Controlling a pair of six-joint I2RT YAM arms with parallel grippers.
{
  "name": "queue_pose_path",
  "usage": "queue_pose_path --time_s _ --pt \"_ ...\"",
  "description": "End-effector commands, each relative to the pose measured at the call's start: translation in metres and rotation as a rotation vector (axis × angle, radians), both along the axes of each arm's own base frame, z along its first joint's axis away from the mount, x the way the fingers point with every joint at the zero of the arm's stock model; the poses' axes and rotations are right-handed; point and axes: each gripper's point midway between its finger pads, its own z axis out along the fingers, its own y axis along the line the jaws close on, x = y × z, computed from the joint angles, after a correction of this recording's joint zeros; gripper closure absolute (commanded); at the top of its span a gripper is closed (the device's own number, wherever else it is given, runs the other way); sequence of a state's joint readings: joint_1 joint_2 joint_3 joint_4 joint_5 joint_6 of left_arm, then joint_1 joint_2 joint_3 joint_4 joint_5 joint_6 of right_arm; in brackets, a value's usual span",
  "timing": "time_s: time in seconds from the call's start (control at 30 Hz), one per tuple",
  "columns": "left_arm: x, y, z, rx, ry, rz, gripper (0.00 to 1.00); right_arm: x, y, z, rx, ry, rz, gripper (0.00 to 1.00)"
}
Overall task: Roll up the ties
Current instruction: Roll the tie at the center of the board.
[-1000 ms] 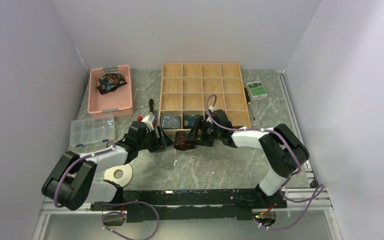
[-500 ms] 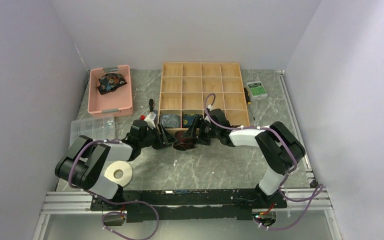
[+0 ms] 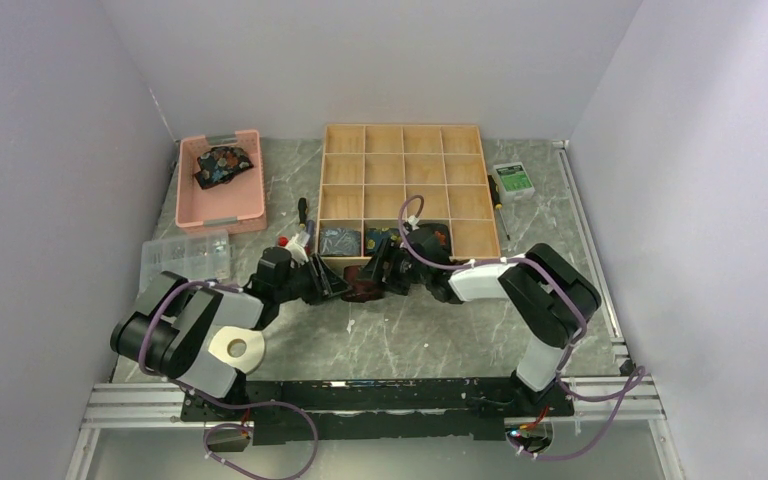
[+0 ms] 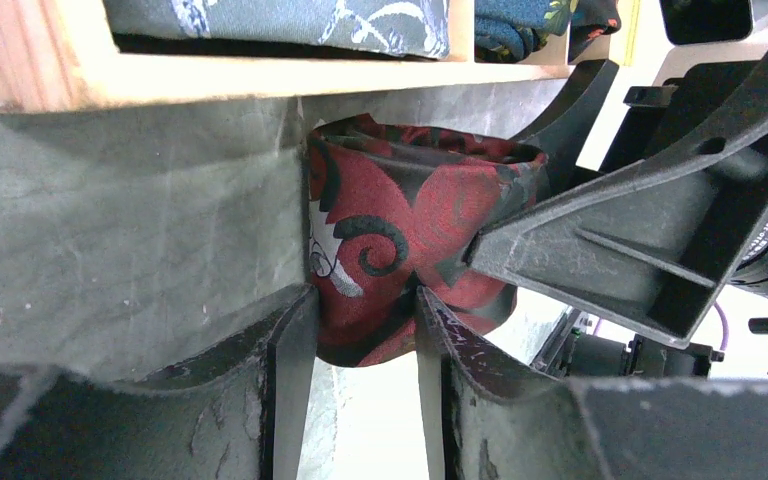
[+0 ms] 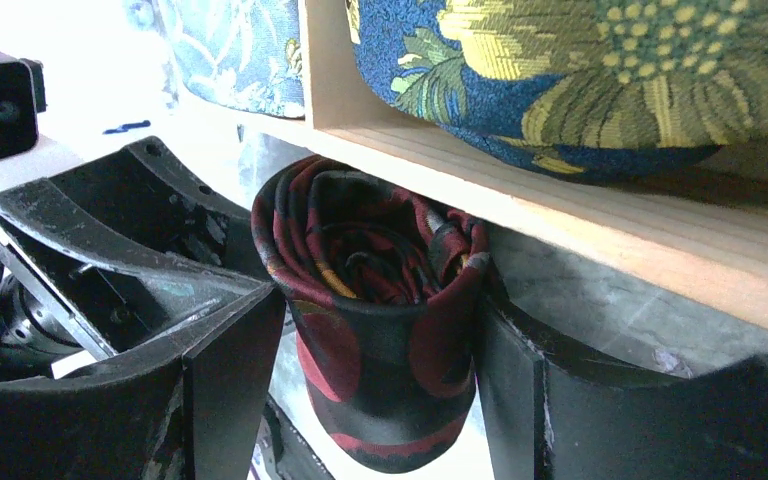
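Observation:
A rolled red-and-black tie [image 3: 365,290] stands on end on the table, against the near wall of the wooden box [image 3: 405,129]. My left gripper [image 3: 338,285] comes at it from the left, my right gripper [image 3: 386,276] from the right. In the left wrist view both left fingertips are at the roll [image 4: 390,240], with the left gripper [image 4: 363,305] still part open. The right wrist view shows the roll [image 5: 380,300] held between the right gripper's [image 5: 375,330] pads. Two more rolled ties, grey-blue [image 3: 342,240] and dark blue [image 3: 385,240], fill near compartments. Another tie [image 3: 222,165] lies in the pink bin [image 3: 220,216].
A clear plastic parts box [image 3: 185,258] sits at the left, and a tape roll [image 3: 235,348] lies by the left arm's base. A green-and-white item [image 3: 512,178] and a screwdriver [image 3: 497,195] lie right of the wooden box. Walls close in on both sides.
Both grippers and the roll have stayed at the box's near wall. The left gripper has partly closed at the roll.

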State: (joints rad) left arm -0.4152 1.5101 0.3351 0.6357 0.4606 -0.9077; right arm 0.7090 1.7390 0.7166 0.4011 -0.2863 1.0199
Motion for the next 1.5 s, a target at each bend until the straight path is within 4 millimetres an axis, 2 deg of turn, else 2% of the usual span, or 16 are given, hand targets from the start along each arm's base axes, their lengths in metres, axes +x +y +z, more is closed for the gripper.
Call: queue_pose_path --time_s 0.0,0.17,0.27,0.43,0.6,0.77,1.03,1.2,1.37,1.47 --pt "-0.005 -0.003 0.003 -0.033 -0.018 -0.028 0.56 -0.009 0.004 -0.025 -0.019 0.068 -0.026 0.30" --pt "-0.008 -0.004 0.001 -0.044 -0.014 -0.031 0.57 -0.012 0.013 -0.028 -0.026 0.070 -0.004 0.33" --pt "-0.009 -0.003 0.002 -0.049 -0.017 -0.026 0.57 -0.014 0.013 -0.030 -0.040 0.067 0.000 0.31" --pt "-0.008 0.007 0.015 -0.005 -0.030 0.015 0.49 -0.018 0.007 -0.029 -0.068 0.028 0.031 0.25" --pt "-0.002 0.021 0.035 0.064 -0.082 0.072 0.47 -0.021 0.000 -0.031 -0.109 -0.005 0.063 0.24" --pt "-0.001 0.028 0.042 0.114 -0.102 0.085 0.46 -0.020 -0.003 -0.027 -0.131 -0.027 0.067 0.22" --pt "-0.008 0.037 0.054 0.147 -0.132 0.093 0.45 -0.013 -0.013 0.006 -0.186 -0.096 0.075 0.16" --pt "-0.019 0.051 0.064 0.181 -0.158 0.123 0.41 -0.012 -0.036 0.024 -0.243 -0.161 0.066 0.01" --pt "-0.024 0.058 0.070 0.172 -0.169 0.165 0.34 -0.009 -0.053 0.046 -0.253 -0.241 0.046 0.00" --pt "-0.020 0.056 0.067 0.159 -0.163 0.171 0.30 -0.008 -0.054 0.056 -0.223 -0.285 0.049 0.00"
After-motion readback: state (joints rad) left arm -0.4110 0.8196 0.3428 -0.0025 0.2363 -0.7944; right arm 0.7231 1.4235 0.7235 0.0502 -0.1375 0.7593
